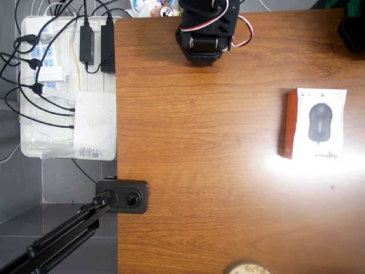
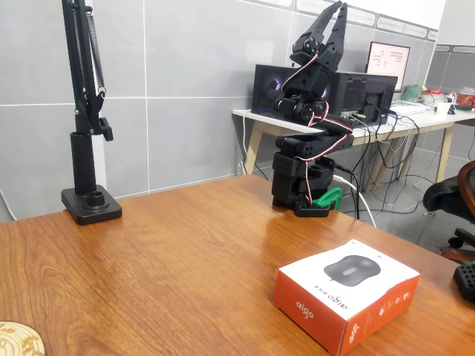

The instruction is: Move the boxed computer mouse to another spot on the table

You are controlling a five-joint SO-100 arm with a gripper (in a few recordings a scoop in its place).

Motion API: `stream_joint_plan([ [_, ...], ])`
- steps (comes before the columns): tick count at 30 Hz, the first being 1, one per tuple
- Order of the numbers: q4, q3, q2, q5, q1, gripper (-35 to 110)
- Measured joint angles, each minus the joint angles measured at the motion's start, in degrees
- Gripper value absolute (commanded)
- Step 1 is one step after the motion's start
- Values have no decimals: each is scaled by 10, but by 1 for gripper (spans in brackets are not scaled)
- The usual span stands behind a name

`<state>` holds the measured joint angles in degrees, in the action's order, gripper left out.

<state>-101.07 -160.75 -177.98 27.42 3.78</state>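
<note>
In the fixed view, the table point(image 2: 171, 252) is being crossed left to right: at upper centre the gripper point(image 2: 334, 9) is being held skyward, jaws slightly parted, empty; at right the boxed computer mouse point(image 2: 346, 291) is lying flat.

an office or lab: behind the raised claw point(image 2: 332, 16) stand a monitor point(image 2: 388, 65) and a cable-strewn desk point(image 2: 386, 122), grey tiled walls point(image 2: 185, 74), an office chair point(image 2: 453, 196) to its right.
</note>
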Motion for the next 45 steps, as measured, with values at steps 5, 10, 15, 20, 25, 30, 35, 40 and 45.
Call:
stream_joint_plan([
  [5, 0, 0, 0, 0, 0, 0],
  [10, 0, 0, 0, 0, 0, 0],
  [15, 0, 0, 0, 0, 0, 0],
  [20, 0, 0, 0, 0, 0, 0],
  [25, 0, 0, 0, 0, 0, 0],
  [30, 0, 0, 0, 0, 0, 17],
  [35, 53, 0, -1, -58, -3, 0],
  [40, 340, 113, 0, -40, -41, 0],
  [45, 793, 493, 208, 172, -298, 2],
])
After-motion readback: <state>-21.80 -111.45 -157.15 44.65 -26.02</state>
